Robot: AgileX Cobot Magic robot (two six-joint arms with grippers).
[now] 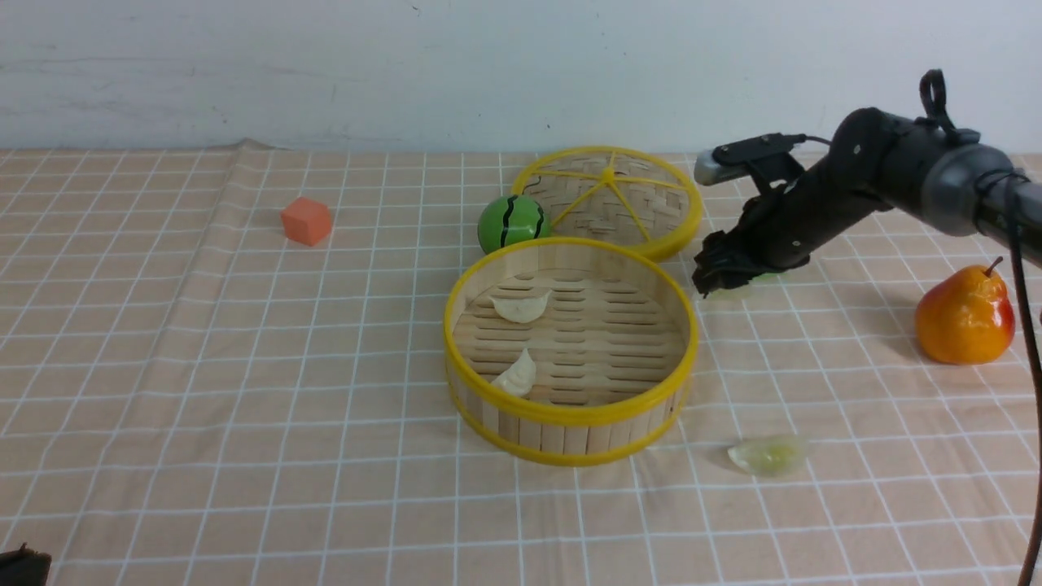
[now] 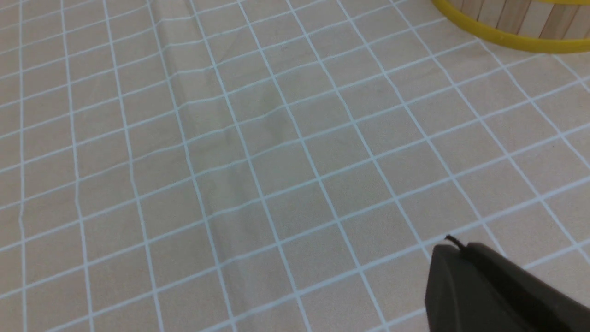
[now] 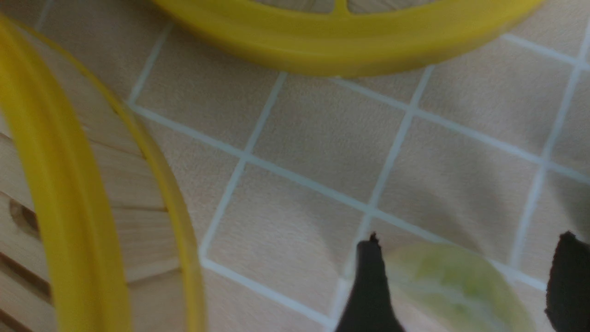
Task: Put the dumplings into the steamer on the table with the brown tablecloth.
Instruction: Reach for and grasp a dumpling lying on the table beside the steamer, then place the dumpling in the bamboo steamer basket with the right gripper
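The steamer (image 1: 570,417) stands mid-table on the brown tablecloth (image 1: 244,366). Two cream-white dumplings lie inside it, one at the back (image 1: 521,308) and one at the front (image 1: 517,376). One pale green dumpling (image 1: 768,454) lies on the cloth right of the steamer's front. My right gripper (image 1: 716,273) is low at the steamer's right, open, its fingers astride the other green dumpling (image 3: 451,286) without touching it. The steamer's rim (image 3: 60,207) is close beside it. My left gripper (image 2: 449,246) is shut and empty over bare cloth at the front left corner (image 1: 20,566).
The woven lid (image 1: 610,199) lies behind the steamer, with a green striped ball (image 1: 510,222) at its left. An orange cube (image 1: 307,220) sits at the back left. An orange pear (image 1: 965,316) stands at the right, under my right arm. A wall bounds the back.
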